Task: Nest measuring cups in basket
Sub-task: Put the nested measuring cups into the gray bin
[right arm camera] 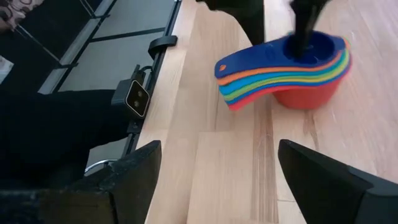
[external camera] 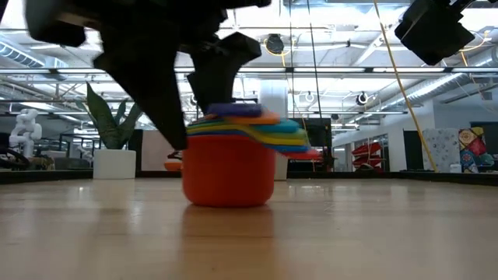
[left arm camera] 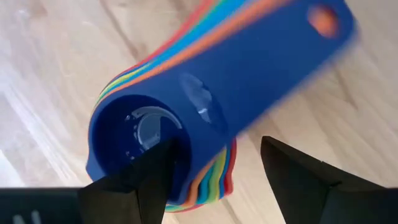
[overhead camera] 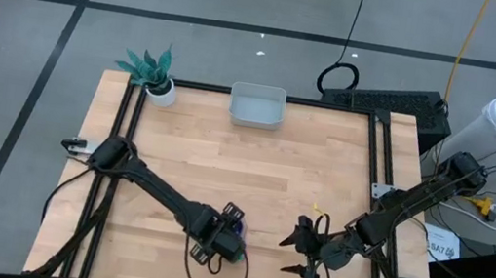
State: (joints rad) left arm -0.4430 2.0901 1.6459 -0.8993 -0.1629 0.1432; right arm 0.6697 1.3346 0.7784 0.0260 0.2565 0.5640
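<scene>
The measuring cups (overhead camera: 233, 224) stand nested in one stack, the red one (external camera: 229, 180) lowest with its base on the table near the near edge, the dark blue one (left arm camera: 149, 134) on top. Their handles (right arm camera: 255, 74) fan out level toward my right gripper. My left gripper (overhead camera: 225, 239) is open, pointing down over the stack, one finger (right arm camera: 303, 31) down in the dark blue cup and the other (left arm camera: 298, 180) outside the stack's wall. My right gripper (right arm camera: 217, 168) is open, just right of the stack, touching nothing. The pale basket (overhead camera: 259, 90) sits at the far edge. My left gripper comes at the stack from above. One finger (left arm camera: 146, 177) reaches into the dark blue cup's bowl (left arm camera: 124, 149); whether it touches the wall I cannot tell. The other finger stands clear of the stack, with bare table between them.
A white pot with a teal plant (overhead camera: 157, 74) stands at the far left corner, left of the basket. Bare wood lies between the stack and the basket. Black frame rails (overhead camera: 378, 159) run along the table's sides.
</scene>
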